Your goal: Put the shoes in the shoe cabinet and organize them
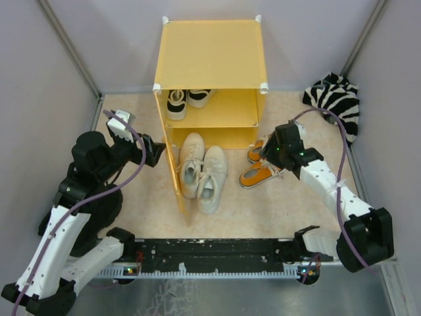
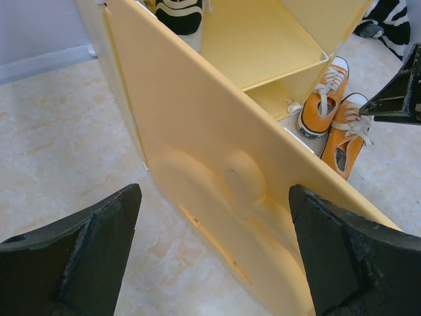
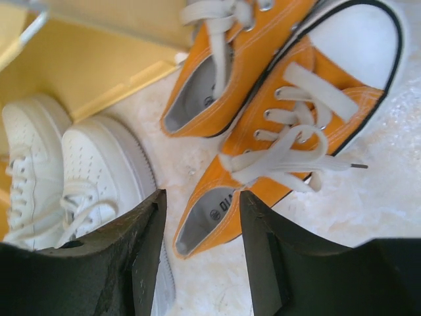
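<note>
Right gripper (image 3: 202, 207), jaws spread and empty, hovers over the heel of the nearer of the orange shoes (image 3: 263, 171) lying just outside the shoe cabinet (image 1: 209, 52), at its front right; risk: an off-centre close shoves that shoe aside or clips its touching partner.

The left arm (image 1: 58, 229) and right arm (image 1: 327, 182) are wearing white shells on their long links and black housings at the joints. A purple cable (image 1: 343, 164) is looping along each. The left gripper (image 1: 158, 150) and right gripper (image 1: 266, 157) are showing matte black, wedge-shaped fingers (image 3: 131, 263).
</note>
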You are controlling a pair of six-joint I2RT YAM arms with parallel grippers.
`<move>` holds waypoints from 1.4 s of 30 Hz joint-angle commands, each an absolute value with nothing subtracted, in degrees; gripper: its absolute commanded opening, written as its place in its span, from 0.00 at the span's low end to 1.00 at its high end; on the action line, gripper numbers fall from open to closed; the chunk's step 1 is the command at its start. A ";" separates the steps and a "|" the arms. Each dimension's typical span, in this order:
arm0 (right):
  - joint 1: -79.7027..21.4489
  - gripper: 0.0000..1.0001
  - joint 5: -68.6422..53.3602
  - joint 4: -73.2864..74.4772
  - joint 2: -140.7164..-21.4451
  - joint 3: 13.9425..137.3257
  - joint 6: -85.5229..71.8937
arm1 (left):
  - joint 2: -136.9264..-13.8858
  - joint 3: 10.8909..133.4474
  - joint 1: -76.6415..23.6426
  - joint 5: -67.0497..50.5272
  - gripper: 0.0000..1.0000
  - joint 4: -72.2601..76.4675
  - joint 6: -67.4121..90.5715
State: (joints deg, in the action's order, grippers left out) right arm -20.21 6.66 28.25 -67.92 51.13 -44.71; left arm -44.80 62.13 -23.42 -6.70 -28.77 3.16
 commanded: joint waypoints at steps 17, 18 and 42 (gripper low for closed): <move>-13.45 0.43 7.77 14.83 -84.37 52.77 -55.20 | -44.55 61.02 -23.73 -6.91 0.99 -28.34 3.43; -13.44 0.43 7.54 14.25 -84.89 52.43 -55.25 | -44.66 61.00 -23.72 -6.77 0.99 -28.38 3.35; -13.44 0.00 1.62 33.27 -81.55 56.98 -28.48 | -45.22 60.67 -23.71 -6.73 0.99 -27.68 3.38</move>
